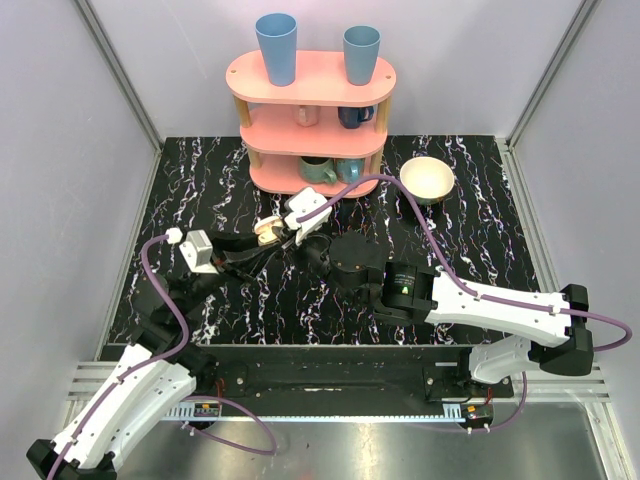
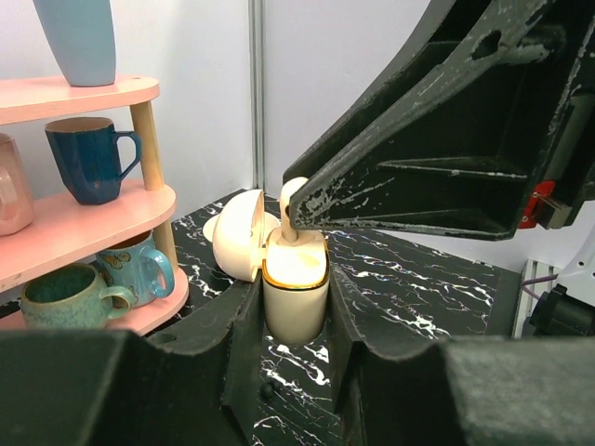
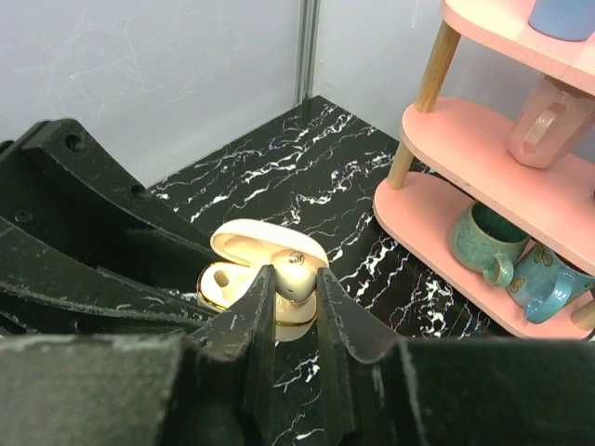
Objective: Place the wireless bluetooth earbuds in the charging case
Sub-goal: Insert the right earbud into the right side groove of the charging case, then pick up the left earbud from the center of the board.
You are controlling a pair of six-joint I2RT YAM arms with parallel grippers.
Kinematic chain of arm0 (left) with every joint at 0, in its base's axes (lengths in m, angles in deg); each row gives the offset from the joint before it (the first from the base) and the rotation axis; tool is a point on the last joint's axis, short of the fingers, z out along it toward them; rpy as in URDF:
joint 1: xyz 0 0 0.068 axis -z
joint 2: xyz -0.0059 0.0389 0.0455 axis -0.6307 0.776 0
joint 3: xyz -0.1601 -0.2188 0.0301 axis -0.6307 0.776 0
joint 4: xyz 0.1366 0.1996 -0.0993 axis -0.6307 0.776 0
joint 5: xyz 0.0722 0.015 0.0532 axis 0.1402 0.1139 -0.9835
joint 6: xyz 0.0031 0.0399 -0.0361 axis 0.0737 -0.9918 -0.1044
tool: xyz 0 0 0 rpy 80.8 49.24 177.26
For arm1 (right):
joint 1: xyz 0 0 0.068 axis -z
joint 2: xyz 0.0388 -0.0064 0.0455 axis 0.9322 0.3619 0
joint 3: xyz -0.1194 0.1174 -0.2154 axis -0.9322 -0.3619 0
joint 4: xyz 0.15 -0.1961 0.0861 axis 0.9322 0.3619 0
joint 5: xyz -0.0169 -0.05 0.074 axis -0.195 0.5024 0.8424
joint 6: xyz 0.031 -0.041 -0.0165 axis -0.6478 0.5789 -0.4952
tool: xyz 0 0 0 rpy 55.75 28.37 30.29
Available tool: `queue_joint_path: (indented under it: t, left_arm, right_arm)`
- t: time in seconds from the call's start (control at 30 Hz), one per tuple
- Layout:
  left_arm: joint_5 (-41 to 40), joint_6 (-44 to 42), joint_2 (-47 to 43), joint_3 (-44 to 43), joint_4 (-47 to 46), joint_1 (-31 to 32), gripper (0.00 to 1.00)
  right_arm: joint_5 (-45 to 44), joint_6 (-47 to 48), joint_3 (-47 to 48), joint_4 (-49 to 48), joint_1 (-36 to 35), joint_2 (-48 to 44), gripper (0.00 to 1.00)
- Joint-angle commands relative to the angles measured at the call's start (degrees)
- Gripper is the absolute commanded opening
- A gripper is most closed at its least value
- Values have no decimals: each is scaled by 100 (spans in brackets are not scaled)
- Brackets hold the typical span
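The cream-white charging case [image 2: 296, 295] stands upright with its lid [image 2: 238, 232] hinged open to the left. My left gripper [image 2: 296, 302] is shut on the case body, one finger on each side, just above the marbled table. My right gripper [image 3: 296, 279] is shut on one off-white earbud [image 3: 298, 272], holding it right at the case's open top. In the left wrist view the earbud [image 2: 292, 199] pokes from under the right gripper's fingers [image 2: 437, 149] and its stem reaches down into the case mouth. From above, both grippers meet at the case [image 1: 268, 232].
A pink three-tier shelf [image 1: 312, 112] stands at the back with mugs on its lower tiers and two blue cups on top. It is close behind the case. A round cream bowl [image 1: 427, 178] sits to the shelf's right. The right arm's cable loops over the table.
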Motion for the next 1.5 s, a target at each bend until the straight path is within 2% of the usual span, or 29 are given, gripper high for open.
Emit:
queue_joint_path:
  t: [0.0,0.27,0.37,0.4,0.5,0.53,0.6,0.63,0.73,0.87,0.97,1.13,1.23,1.27,1.3,1.33,1.37,1.43,1.47]
  left_arm:
    - [-258,96,28,-135,-548,10,0]
    - [-293,131,37,-135,-619,10,0]
    - [-293,122,28,-117,-601,10,0]
    - [-302,113,28,-100,-592,10,0]
    - [-302,122,28,-74,-566,10,0]
    - [-293,122,20,-65,-548,10,0]
    - [-310,122,11,-38,-539,10,0]
    - [-328,122,11,-21,-539,10,0]
    - [-337,122,11,-3,-531,10,0]
    - [-425,87,-50,58,-426,10,0]
    - [-530,43,-103,111,-355,10,0]
    - [-723,-88,-200,129,-232,10,0]
    - [-1074,-124,-305,67,13,10,0]
    - [-1188,-142,-340,32,154,19,0]
    - [-1329,-177,-384,23,198,10,0]
    - [-1382,-186,-506,23,234,10,0]
    - [-1418,-194,-569,14,295,10,0]
    - [-1479,-256,-709,-47,427,10,0]
    - [-1479,-282,-745,-125,584,10,0]
  right_arm:
    - [121,-7,69,228,-29,1,0]
    - [130,2,87,333,-29,63,2]
    - [86,-15,87,333,-29,54,16]
    - [69,-15,87,333,-29,36,25]
    - [34,-85,78,281,-29,-42,32]
    - [25,-86,70,237,-38,-78,41]
    - [42,-138,61,184,-29,-165,48]
    - [60,-147,35,114,-29,-201,57]
    - [113,-200,8,9,-38,-341,68]
    - [209,-305,-45,-317,-38,-622,75]
    - [148,-358,-97,-475,-20,-842,75]
    - [-440,-507,-194,-669,67,-1036,82]
    - [-784,-1077,-316,-303,680,-1124,83]
    - [-566,-1818,-378,-108,1005,-1176,83]
    - [-294,-2322,-544,599,1382,-1272,83]
    - [74,-2858,-624,893,2361,-1291,82]
    - [939,-3690,-712,1131,2797,-1308,82]
    - [1368,-4223,-792,1755,3553,-1099,81]
    - [1387,-4565,-757,1975,3635,-828,81]
